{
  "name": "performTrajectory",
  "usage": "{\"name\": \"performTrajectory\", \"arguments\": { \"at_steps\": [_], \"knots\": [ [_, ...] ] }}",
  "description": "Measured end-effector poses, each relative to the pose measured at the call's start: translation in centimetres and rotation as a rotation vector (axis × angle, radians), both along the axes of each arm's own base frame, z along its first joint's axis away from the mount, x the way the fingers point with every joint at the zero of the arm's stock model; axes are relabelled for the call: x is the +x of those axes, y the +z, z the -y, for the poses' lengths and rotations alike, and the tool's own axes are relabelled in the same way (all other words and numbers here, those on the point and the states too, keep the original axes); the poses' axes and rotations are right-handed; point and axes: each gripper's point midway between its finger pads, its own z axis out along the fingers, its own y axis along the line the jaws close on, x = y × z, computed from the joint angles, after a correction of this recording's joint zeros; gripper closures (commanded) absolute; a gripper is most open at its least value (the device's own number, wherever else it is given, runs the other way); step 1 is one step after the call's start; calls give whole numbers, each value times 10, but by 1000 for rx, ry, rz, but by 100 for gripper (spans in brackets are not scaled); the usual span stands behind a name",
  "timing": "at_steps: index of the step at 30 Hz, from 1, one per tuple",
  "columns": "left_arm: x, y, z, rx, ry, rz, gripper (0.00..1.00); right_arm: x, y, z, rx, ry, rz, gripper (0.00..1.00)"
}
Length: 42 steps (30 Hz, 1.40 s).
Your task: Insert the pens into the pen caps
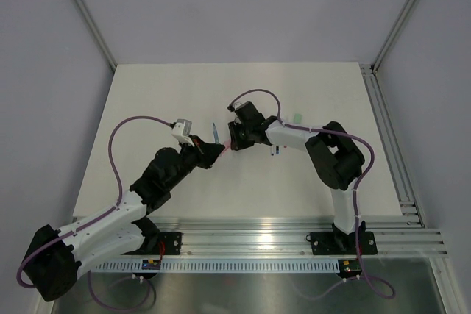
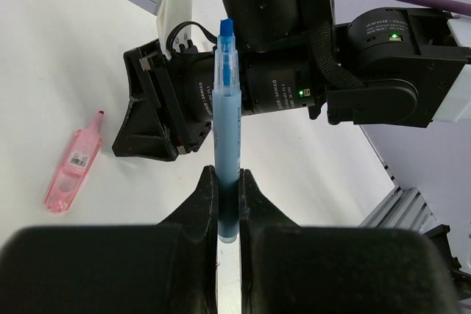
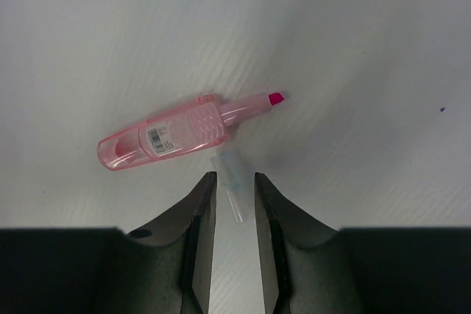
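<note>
Gripping the blue pen (image 2: 227, 130) by its rear end, the left gripper (image 2: 227, 178) aims the pen's long axis, tip foremost, past the right gripper (image 3: 234, 179) just beyond. That gripper is closing on a clear pen cap (image 3: 228, 170) above the table (image 3: 368, 34), mid-scene. A pink highlighter (image 3: 173, 134) lies beneath, uncapped; the digits on its barcode label (image 3: 158, 137) are illegible.

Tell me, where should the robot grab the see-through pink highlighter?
Probably grip the see-through pink highlighter on its wide ribbed middle, coming straight down, jaws across its width. It lies flat, and its tip end is too thin.
</note>
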Motion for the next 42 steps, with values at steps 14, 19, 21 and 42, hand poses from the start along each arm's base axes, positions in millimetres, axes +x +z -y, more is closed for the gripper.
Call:
{"name": "performTrajectory", "arguments": {
  "at_steps": [14,19,21,42],
  "knots": [
    [0,1,1,1,-5,4,100,-20,-8,22,-15,-17,2,81],
    [0,1,1,1,-5,4,100,-44,-8,47,-60,-22,-19,79],
    [-1,1,1,1,-7,4,100,-54,-8,59,-89,-18,-30,75],
    [-1,2,2,-3,-13,7,100,-52,-8,57,-99,14,-21,67]
  ]
}}
